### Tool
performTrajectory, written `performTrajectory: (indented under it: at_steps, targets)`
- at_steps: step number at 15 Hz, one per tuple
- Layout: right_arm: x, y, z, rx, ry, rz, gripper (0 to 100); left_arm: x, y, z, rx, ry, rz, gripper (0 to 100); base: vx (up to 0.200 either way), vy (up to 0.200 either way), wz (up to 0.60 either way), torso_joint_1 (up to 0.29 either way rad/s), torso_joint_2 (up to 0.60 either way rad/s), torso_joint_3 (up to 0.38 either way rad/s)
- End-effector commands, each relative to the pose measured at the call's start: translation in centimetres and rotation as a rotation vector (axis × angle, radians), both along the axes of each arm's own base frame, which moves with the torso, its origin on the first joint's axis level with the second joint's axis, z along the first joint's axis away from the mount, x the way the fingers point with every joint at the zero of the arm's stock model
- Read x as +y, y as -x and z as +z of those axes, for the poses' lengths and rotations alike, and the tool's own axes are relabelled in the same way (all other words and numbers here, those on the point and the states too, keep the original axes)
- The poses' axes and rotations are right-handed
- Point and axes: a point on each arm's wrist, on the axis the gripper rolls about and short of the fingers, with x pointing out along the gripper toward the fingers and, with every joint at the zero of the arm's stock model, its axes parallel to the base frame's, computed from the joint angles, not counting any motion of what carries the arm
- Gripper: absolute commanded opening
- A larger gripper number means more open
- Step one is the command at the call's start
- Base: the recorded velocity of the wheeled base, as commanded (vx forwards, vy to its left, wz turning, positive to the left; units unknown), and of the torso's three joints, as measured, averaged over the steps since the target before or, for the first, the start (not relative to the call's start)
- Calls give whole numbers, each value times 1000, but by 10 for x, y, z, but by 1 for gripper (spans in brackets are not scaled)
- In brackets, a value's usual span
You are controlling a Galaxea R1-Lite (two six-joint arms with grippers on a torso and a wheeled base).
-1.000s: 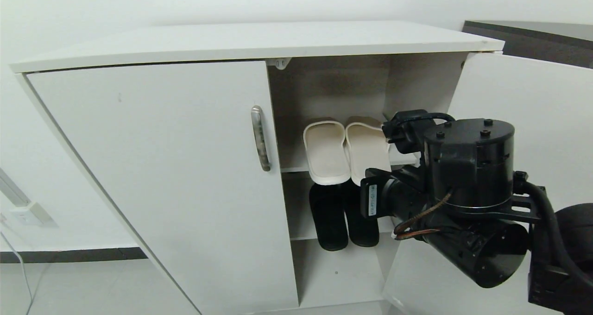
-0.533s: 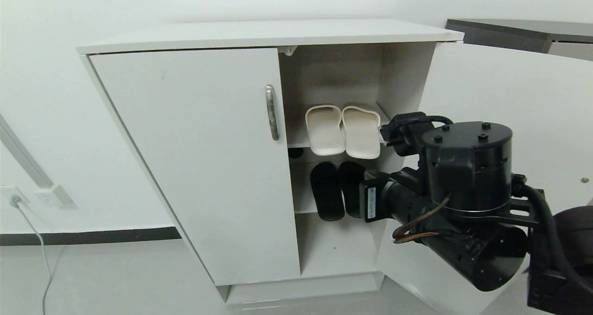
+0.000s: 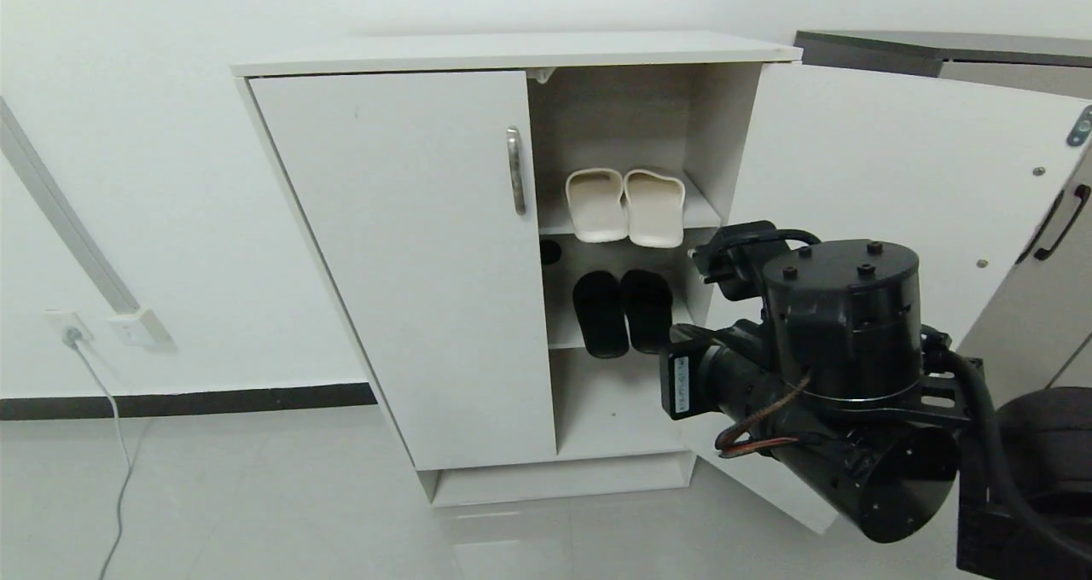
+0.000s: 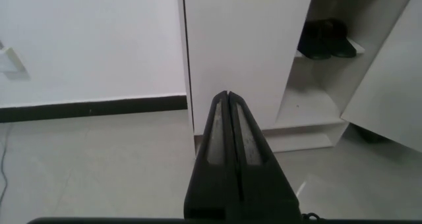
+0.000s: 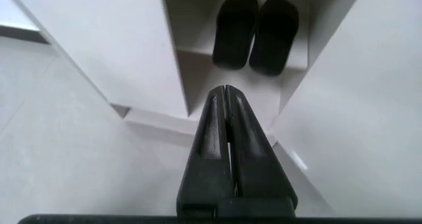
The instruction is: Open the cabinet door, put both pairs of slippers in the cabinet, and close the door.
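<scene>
Inside the cabinet (image 3: 512, 47), both pairs sit shelved (its door (image 3: 887, 188) stands open).
Head view: white slippers (image 3: 625, 205) above black slippers (image 3: 623, 311). Left wrist view: left gripper (image 4: 227, 95) pressed together, empty, before the cabinet. Right wrist view: right gripper (image 5: 225, 91) likewise.

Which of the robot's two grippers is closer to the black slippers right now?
Right. The right gripper, shut, points at the black slippers on their shelf just ahead. The left gripper, also shut, hangs farther back over the floor, facing the closed door.

Two white slippers (image 3: 595, 207), two black slippers (image 3: 600, 316), one two-door cabinet (image 3: 512, 49).
</scene>
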Motion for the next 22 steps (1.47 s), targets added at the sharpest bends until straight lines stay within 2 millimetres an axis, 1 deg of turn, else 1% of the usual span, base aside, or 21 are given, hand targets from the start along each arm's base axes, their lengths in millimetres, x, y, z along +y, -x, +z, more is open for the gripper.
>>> performTrajectory:
  at_steps: [1,4,6,10,14,22]
  targets:
    - [2,-1,-5,11,13,2,0,0,0,0,1,-1,0,0,-200,0,0,2,-2,2]
    - [2,-7,-12,23,29,-11,0,0,0,0,1,-1,0,0,-200,0,0,4,4,4]
    - [3,-12,-18,36,43,-20,0,0,0,0,1,-1,0,0,0,0,0,0,0,0]
    - [2,-13,-22,44,53,-25,0,0,0,0,1,-1,0,0,0,0,0,0,0,0]
    - [-6,-19,-27,45,78,-41,0,0,0,0,1,-3,0,0,0,0,0,0,0,0]
    - [-9,-19,-35,63,101,-45,0,0,0,0,1,0,0,0,0,0,0,0,0,0]
